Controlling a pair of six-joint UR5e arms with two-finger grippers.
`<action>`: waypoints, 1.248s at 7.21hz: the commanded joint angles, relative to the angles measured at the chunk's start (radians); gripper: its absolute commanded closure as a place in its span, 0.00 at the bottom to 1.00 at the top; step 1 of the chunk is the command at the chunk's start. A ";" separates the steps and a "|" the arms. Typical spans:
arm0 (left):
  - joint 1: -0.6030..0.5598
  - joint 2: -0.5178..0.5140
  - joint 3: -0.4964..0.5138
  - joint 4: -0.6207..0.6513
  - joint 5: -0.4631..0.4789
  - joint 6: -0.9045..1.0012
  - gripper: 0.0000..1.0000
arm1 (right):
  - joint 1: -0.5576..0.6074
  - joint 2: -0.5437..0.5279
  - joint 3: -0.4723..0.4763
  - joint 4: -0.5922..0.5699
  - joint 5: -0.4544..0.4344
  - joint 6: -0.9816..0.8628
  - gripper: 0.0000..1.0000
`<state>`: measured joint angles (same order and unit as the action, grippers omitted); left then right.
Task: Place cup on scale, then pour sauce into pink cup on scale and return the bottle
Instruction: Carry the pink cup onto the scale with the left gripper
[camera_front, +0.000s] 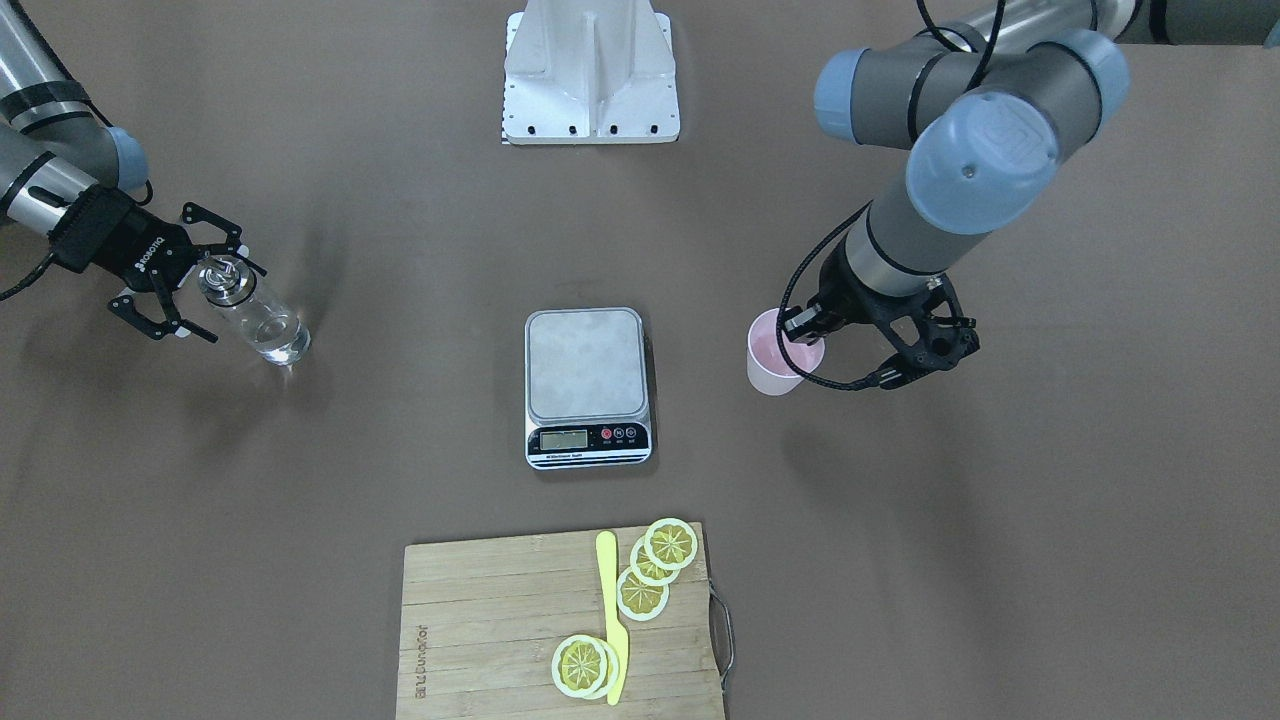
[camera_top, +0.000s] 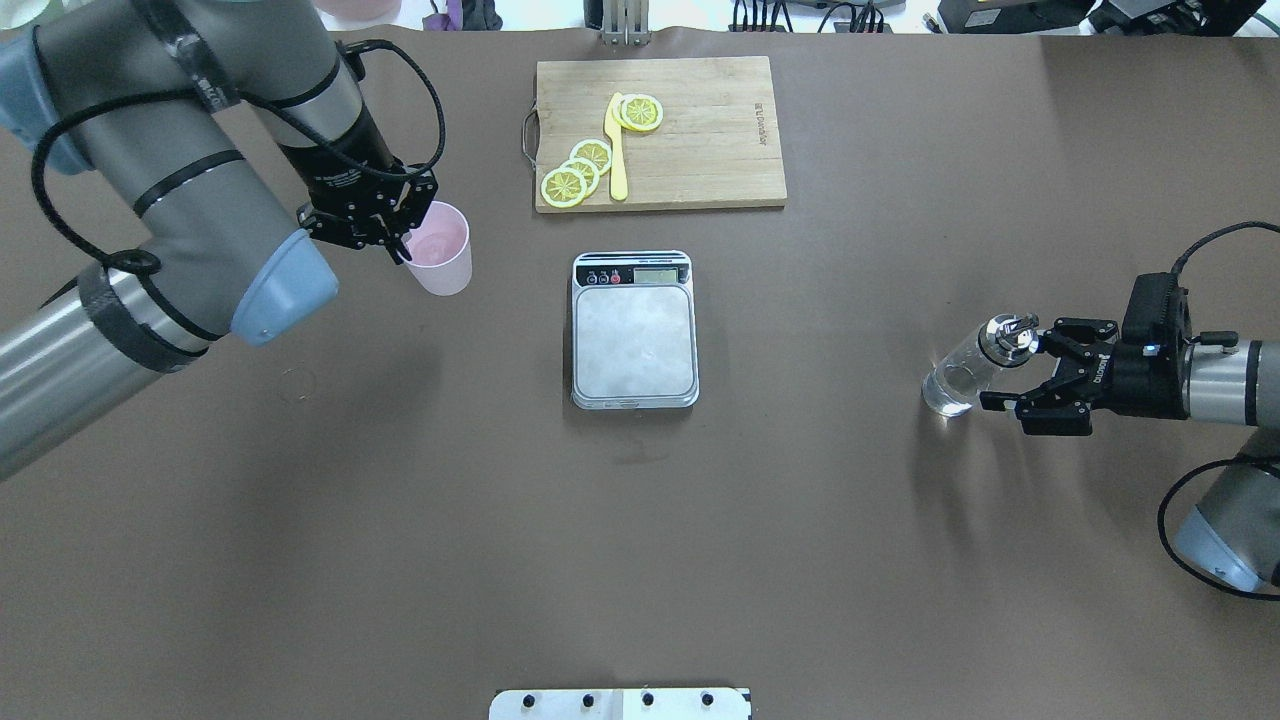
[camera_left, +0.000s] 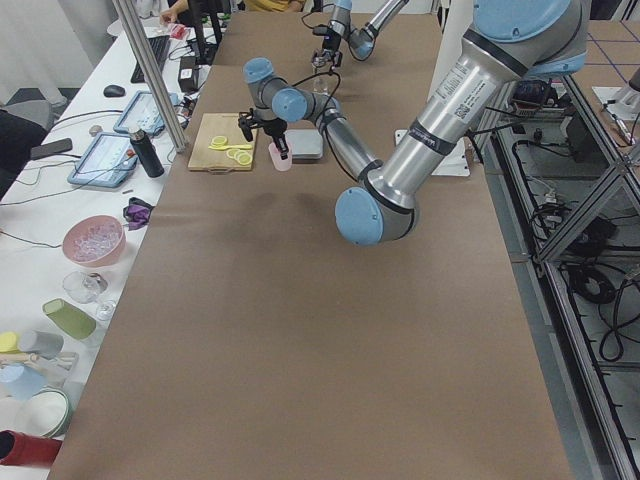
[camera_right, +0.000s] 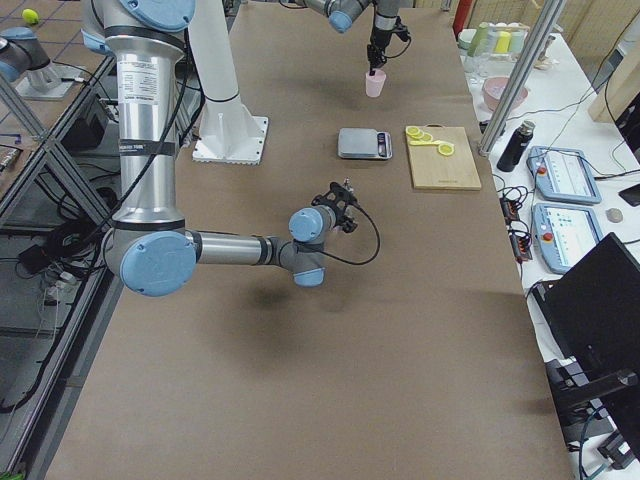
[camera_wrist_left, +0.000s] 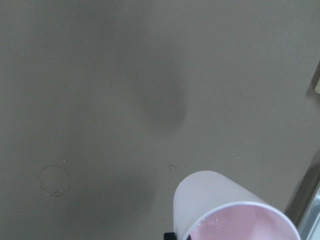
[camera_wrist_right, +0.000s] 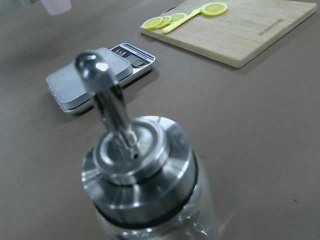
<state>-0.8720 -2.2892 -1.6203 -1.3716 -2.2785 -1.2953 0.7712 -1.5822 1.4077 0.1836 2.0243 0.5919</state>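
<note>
The pale pink cup (camera_top: 443, 250) is held at its rim by my left gripper (camera_top: 402, 243), which is shut on it, to the left of the scale (camera_top: 633, 335). In the front view the cup (camera_front: 772, 358) and left gripper (camera_front: 806, 330) are on the right, and the cup seems slightly off the table. The scale (camera_front: 585, 365) has a bare platform. The clear bottle (camera_top: 962, 378) with its metal spout stands upright at the right. My right gripper (camera_top: 1015, 365) is open, with its jaws on either side of the bottle's cap (camera_wrist_right: 135, 165).
A wooden cutting board (camera_top: 700, 130) with lemon slices and a yellow knife lies beyond the scale. The robot's white base plate (camera_front: 590, 75) is at the near edge. A faint ring mark (camera_top: 297, 382) is on the brown table.
</note>
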 joint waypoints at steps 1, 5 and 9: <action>0.043 -0.126 0.097 -0.003 0.002 -0.108 1.00 | -0.016 0.018 -0.012 0.000 -0.022 -0.006 0.00; 0.152 -0.248 0.138 -0.011 0.011 -0.292 1.00 | -0.018 0.038 -0.013 0.000 -0.042 -0.024 0.07; 0.177 -0.280 0.258 -0.139 0.076 -0.312 1.00 | -0.016 0.036 -0.013 0.000 -0.058 -0.035 0.28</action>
<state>-0.6980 -2.5671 -1.3937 -1.4716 -2.2101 -1.6066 0.7533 -1.5461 1.3944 0.1841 1.9700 0.5587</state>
